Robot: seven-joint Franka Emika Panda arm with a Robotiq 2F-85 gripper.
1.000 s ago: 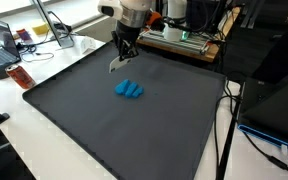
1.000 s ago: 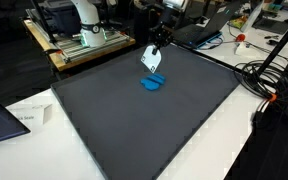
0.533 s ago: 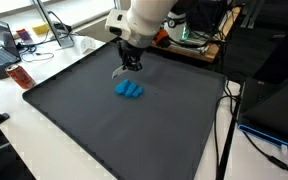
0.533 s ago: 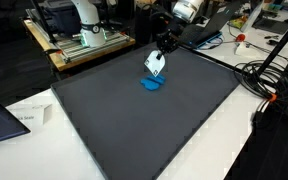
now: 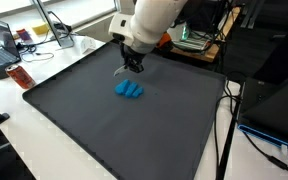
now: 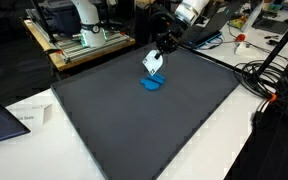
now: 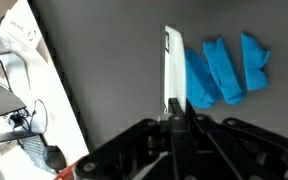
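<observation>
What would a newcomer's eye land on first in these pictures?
The three bright blue soft pieces stand out most, lying on the far half of the large dark grey mat. Close beside them hangs the claw, shut on a thin white flat piece that the wrist view shows edge-on next to the blue pieces.

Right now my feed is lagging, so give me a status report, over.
End effector shut on white card, over dark mat. Three blue pieces on mat beside it. Nothing else near.
</observation>
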